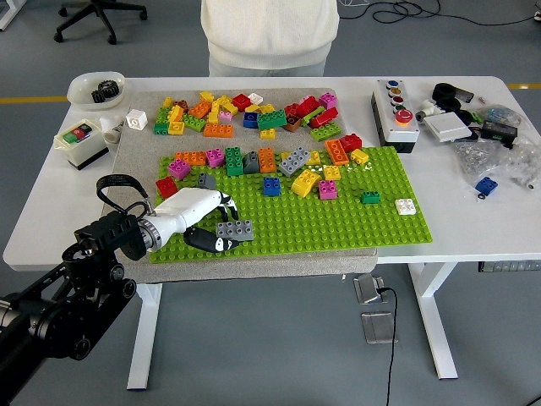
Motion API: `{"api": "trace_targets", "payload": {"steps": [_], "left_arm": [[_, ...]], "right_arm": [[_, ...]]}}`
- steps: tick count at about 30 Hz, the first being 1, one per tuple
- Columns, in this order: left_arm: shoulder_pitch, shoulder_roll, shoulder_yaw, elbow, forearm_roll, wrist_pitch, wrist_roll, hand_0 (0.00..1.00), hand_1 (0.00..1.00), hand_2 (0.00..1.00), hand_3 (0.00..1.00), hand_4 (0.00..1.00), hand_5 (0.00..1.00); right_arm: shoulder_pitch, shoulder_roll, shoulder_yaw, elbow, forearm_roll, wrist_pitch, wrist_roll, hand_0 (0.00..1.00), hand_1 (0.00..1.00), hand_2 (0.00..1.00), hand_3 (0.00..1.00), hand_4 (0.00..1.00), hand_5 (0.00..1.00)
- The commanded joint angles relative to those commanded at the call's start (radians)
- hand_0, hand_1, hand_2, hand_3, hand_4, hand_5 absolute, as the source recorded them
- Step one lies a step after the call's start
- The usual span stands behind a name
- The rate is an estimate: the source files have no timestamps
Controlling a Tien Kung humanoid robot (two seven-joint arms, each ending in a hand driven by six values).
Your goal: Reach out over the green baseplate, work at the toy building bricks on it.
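Head view from above: a white table (51, 220) was seen filling most of the frame, with a grey mat (254, 258) laid over its left and middle part. On the mat a green baseplate (338, 224) was spread, reaching toward the near edge. A person in a white top (269, 34) was seen standing at the far side, with no hands shown.

The robot's left arm (59, 296), black, was brought in from the lower left corner. Its left hand (196, 222), white-backed with dark fingers, was laid on the near left corner of the baseplate. The fingers (207, 241) were curled around the left end of a grey brick (235, 230), which was held against the plate's studs.

Across the far part of the baseplate a scatter of bricks (279, 165) was seen in orange, pink, green, grey, blue, yellow and red. A second heap of loose bricks (245, 114) was lying on the mat beyond the plate. A small white brick (406, 206) and a small green brick (370, 198) were set apart near the plate's right side.

A button box (396, 114) was placed right of the mat, and another switch box (80, 142) at the left. A white bowl (95, 87) holding dark parts was sitting at the far left corner.
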Motion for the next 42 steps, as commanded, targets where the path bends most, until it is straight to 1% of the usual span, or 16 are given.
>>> {"api": "trace_targets", "payload": {"steps": [12,17,22,32,42], "left_arm": [[-0.007,0.008,-0.003,0.0,0.0,0.003,-0.001,0.773,0.694,0.572,0.568,0.862,0.381],[-0.011,0.007,-0.001,0.007,0.0,0.006,-0.002,0.775,0.695,0.573,0.568,0.868,0.387],[-0.011,0.01,-0.002,-0.001,0.0,-0.001,-0.003,0.779,0.695,0.573,0.566,0.865,0.387],[-0.011,0.027,-0.004,-0.015,0.0,-0.023,-0.009,0.784,0.696,0.574,0.569,0.871,0.386],[-0.01,0.056,-0.015,-0.035,0.0,-0.046,-0.018,0.787,0.694,0.57,0.566,0.867,0.386]], "right_arm": [[0.0,0.0,-0.001,0.0,0.003,-0.001,0.0,0.729,0.609,0.613,0.519,0.712,0.523],[0.002,0.0,-0.003,0.0,0.004,-0.001,-0.001,0.73,0.61,0.613,0.519,0.711,0.523],[0.001,0.0,-0.003,0.0,0.008,-0.001,-0.001,0.729,0.61,0.614,0.52,0.713,0.524],[0.0,-0.001,-0.003,0.0,0.006,-0.001,-0.001,0.73,0.61,0.615,0.52,0.713,0.524],[-0.002,-0.001,-0.002,0.0,0.005,-0.001,-0.001,0.73,0.61,0.616,0.52,0.714,0.525]]}}
